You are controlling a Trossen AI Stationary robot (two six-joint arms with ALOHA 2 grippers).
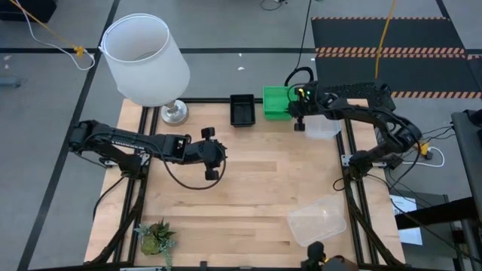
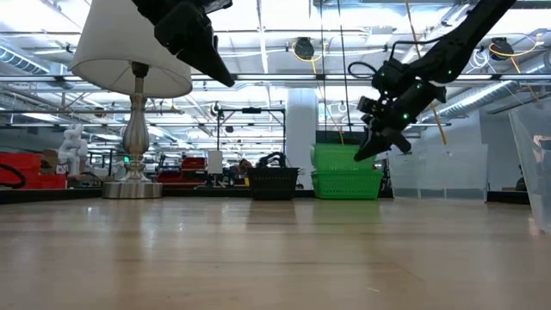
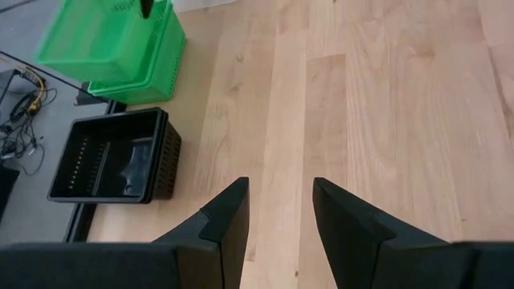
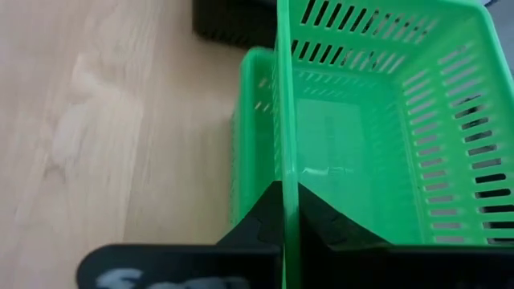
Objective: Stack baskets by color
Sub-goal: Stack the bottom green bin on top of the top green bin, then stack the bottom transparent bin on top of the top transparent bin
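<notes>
Pinching the near wall of the upper green basket (image 4: pixel 377 144), the right gripper (image 4: pixel 287 217) has its fingers closed tight on that thin rim, one finger inside and one outside. That basket is held over a second green basket (image 4: pixel 249 136) beneath it, whose edge peeks out on one side. In the high view the right gripper (image 1: pixel 300 113) is at the far edge of the table (image 1: pixel 248 188), over the green pair (image 1: pixel 276 102), and the low view shows the gripper (image 2: pixel 379 138) tilted down over the green pair (image 2: pixel 346 172). Just beside the green pair stands the black basket (image 1: pixel 242 110), alone and upright, also seen in the left wrist view (image 3: pixel 112 156) next to the green ones (image 3: pixel 112 44). A clear basket (image 1: pixel 324 128) sits right of the gripper at the table's right edge, and another clear basket (image 1: pixel 318 220) lies at the near right corner. The left gripper (image 1: pixel 211 154) hangs above the table's middle-left, fingers (image 3: pixel 229 217) parted and holding nothing, bare wood between them. A white lamp (image 1: pixel 147 60) stands at the far left corner, and a small plant (image 1: pixel 157 237) at the near left.
</notes>
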